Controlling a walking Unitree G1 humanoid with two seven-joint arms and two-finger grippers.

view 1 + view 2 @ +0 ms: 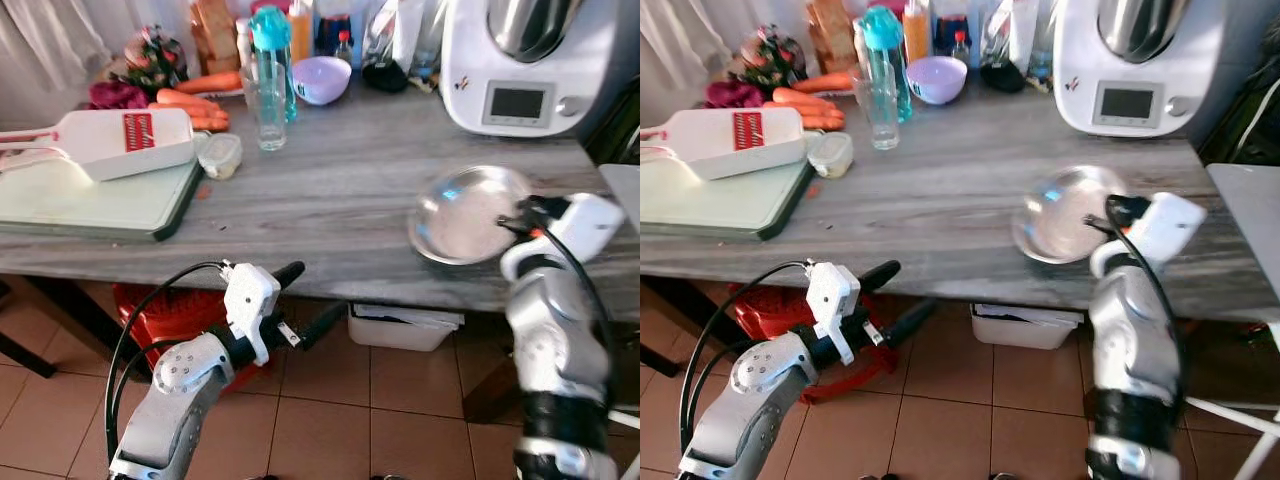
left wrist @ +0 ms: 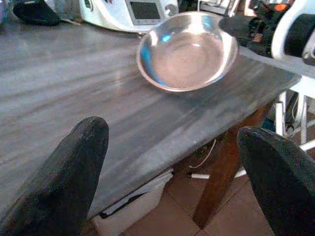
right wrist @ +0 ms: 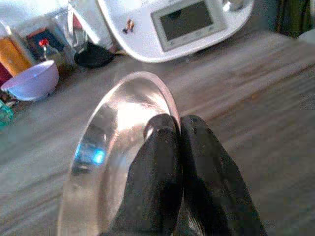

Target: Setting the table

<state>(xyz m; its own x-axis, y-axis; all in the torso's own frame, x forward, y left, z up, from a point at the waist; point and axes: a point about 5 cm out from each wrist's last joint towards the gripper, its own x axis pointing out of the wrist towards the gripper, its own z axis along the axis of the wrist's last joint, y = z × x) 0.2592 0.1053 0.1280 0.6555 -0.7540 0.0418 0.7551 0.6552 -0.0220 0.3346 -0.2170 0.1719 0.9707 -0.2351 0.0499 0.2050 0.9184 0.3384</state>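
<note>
Across the grey wood-grain table (image 1: pixel 340 190) the biggest item is the white kitchen machine (image 1: pixel 515 65) at the far right corner, with a pale green cutting board (image 1: pixel 90 200) at the left carrying a white slicer (image 1: pixel 110 142). Farther back stand a tall drinking glass (image 1: pixel 268 110), a teal-capped bottle (image 1: pixel 272 45), a lilac bowl (image 1: pixel 322 78) and some carrots (image 1: pixel 195 105). Near the front right edge a steel bowl (image 1: pixel 468 215) appears tipped rather than flat, though blur makes this uncertain. The right arm rises bent from below the table edge, and the right gripper (image 3: pixel 177 135) has its two black fingers pressed together on the bowl's rim. The left arm reaches forward, low before the table's front edge; the left gripper (image 1: pixel 308 300) has its fingers spread apart, holding nothing.
</note>
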